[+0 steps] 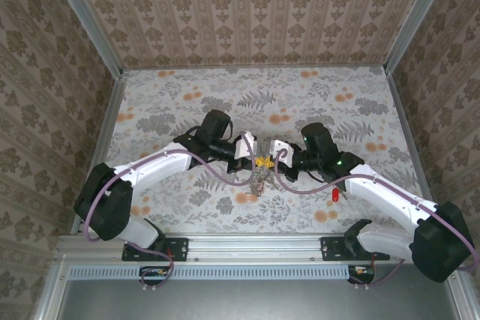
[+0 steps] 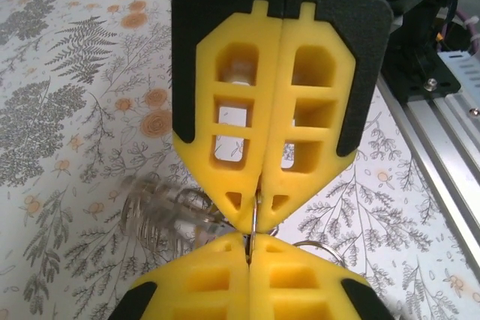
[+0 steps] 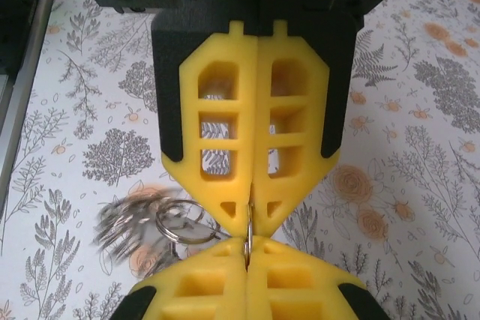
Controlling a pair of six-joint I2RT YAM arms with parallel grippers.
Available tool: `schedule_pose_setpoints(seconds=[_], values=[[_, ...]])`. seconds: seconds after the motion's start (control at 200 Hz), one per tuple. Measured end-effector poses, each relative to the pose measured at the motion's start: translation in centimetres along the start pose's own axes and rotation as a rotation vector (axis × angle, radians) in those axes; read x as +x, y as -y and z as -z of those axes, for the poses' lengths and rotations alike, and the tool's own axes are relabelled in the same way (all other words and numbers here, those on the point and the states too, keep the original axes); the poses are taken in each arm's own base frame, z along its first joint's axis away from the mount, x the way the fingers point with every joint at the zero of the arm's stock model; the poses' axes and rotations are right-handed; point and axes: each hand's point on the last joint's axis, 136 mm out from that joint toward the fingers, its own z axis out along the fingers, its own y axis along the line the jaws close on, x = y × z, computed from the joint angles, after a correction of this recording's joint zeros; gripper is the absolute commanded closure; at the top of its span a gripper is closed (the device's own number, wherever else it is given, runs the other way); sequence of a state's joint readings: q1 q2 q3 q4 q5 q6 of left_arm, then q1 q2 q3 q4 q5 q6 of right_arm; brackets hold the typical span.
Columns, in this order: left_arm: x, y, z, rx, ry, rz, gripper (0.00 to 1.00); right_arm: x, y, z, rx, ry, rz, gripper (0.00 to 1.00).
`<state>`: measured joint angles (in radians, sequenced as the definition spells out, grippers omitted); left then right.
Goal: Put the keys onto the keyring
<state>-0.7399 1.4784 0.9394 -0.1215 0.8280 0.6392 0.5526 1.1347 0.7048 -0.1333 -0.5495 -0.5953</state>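
Left gripper [image 2: 259, 189] pinching keyring [image 2: 255, 222], right gripper [image 3: 249, 198] likewise (tips nearly touching)

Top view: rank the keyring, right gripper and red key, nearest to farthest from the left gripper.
1. keyring: clamped in the left gripper's jaws.
2. right gripper: directly opposite, tips almost meeting.
3. red key: on the table, far right beside the right arm.

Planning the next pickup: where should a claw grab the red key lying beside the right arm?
Likely pinch the red key across its head, coming straight down: it seems to lie flat on the table, with bare surface around it.
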Motion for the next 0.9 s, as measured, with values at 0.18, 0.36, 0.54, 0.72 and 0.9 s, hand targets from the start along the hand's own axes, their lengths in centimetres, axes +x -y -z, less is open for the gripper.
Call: schedule_pose_setpoints(seconds=[0.18,0.36,0.54,0.72,0.9], values=[[0.1,-0.6,-0.2,-0.04,0.013,-0.02,1.0,0.5,0.4,0.0,0.04,-0.004,0.015,0.81],[0.9,-0.3,-0.3,-0.074,0.027,-0.044,1.0,2.1,0.1,-0.1,0.074,-0.019,0.02,0.8],[0.4,-0.6,-0.2,-0.097,0.048,-0.073,1.0,1.6,0.8,-0.1,0.106,0.007,0.039,0.82],[0.3,-0.6,-0.2,-0.108,0.055,-0.083,1.0,0.9,1.3,0.0,0.133,0.031,0.057,0.82],[-0.1,-0.9,-0.1,-0.126,0.063,-0.099,1.0,0.6,1.4,0.1,0.14,0.041,0.062,0.91]])
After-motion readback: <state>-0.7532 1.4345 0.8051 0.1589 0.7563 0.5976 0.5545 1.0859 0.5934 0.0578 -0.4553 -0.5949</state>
